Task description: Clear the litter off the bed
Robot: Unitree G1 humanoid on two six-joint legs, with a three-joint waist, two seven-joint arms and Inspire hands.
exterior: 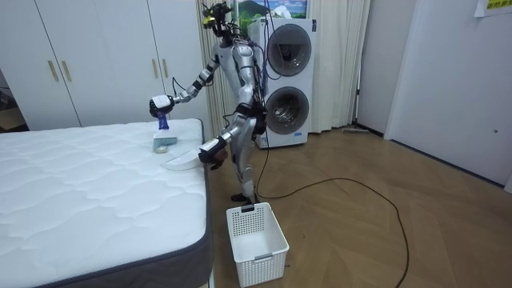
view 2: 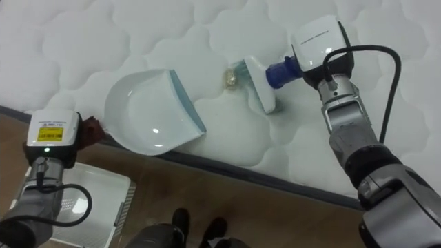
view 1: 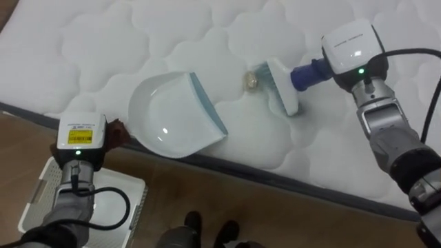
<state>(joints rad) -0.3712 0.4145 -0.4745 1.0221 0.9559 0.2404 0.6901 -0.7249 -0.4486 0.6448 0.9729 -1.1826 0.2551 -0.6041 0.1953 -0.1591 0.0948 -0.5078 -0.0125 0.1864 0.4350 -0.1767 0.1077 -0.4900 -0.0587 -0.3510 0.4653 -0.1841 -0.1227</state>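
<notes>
Robot's at the bedside, basket (exterior: pixel 256 234) by its feet. Left hand (view 1: pixel 116 132) is curled round the dustpan (view 1: pixel 176 114) at the mattress (view 1: pixel 103 41) edge. Right hand (exterior: pixel 160 102) is clamped on the brush (view 1: pixel 281 84). The scrap (view 1: pixel 252 81) lies on the mattress, just beside the bristles and short of the pan's lip. I'd want a short, low sweep now, with the pan pressed flat and steady.

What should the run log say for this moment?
right robot hand: holds brush | left robot hand: at dustpan | scrap: on mattress between them
</notes>
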